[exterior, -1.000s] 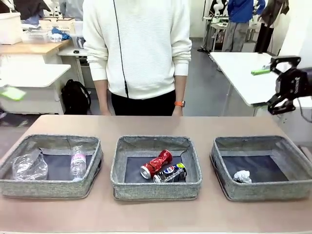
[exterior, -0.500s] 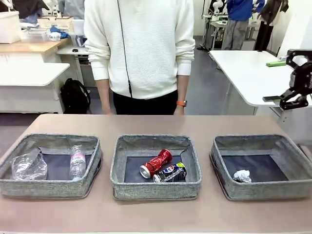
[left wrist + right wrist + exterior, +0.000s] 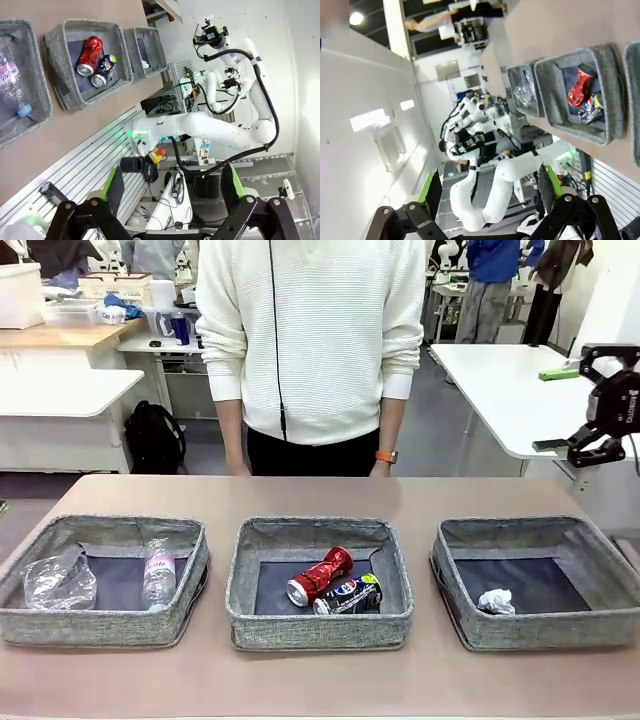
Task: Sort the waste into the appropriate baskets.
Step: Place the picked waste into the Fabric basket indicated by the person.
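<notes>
With every piece of waste lying in a basket (image 3: 318, 627), the right gripper (image 3: 588, 400) has lifted clear, both grippers gaping empty, so sorting looks finished.

Three baskets (image 3: 320, 625), two cans (image 3: 320, 576), one bottle (image 3: 158, 575), one plastic bag, one paper ball (image 3: 495, 601)

The three baskets (image 3: 320, 585) lie open from above. A person (image 3: 320, 350) blocks the table's (image 3: 320, 495) far edge. Bare strips separate the baskets.

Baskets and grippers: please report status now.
Both grippers open, empty: right, left. Plastic bag, bottle in left basket; cans middle; paper ball right. Nothing blocking.
</notes>
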